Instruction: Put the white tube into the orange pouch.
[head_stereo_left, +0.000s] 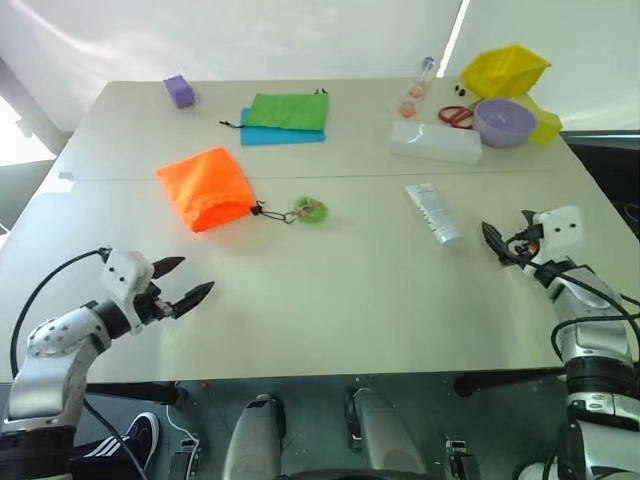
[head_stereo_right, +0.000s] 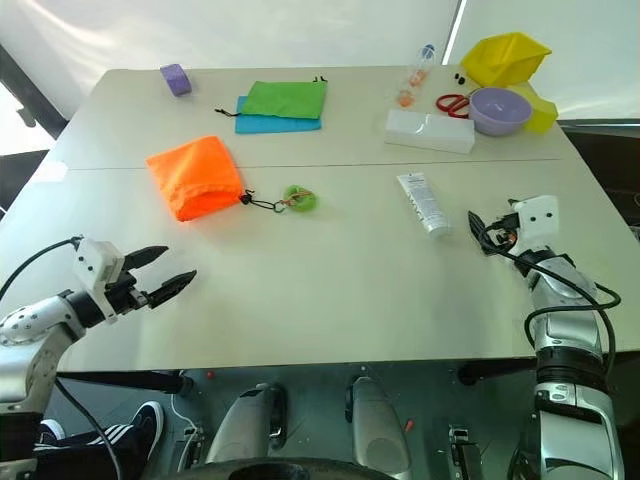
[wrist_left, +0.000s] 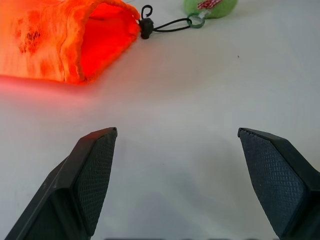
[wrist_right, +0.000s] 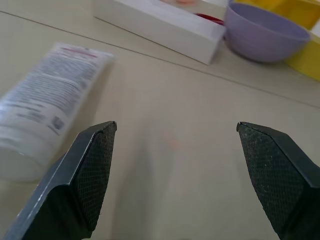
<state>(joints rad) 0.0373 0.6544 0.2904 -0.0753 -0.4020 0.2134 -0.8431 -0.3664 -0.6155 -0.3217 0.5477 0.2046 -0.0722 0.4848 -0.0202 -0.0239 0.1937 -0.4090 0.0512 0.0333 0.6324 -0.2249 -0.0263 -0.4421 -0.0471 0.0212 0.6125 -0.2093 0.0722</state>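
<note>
The orange pouch lies flat on the left half of the table, its mouth toward the middle, with a black cord leading to a green toggle. On the right half lies the white tube, printed side up, its cap toward the table's near edge. My left gripper hovers open and empty near the front left edge, pointing toward the pouch's mouth. To the right of the tube, my right gripper is open and empty, a short gap away from the tube.
At the back lie a green pouch on a blue one and a purple block. Back right hold a white box, a clear bottle, red scissors, a purple bowl and yellow containers.
</note>
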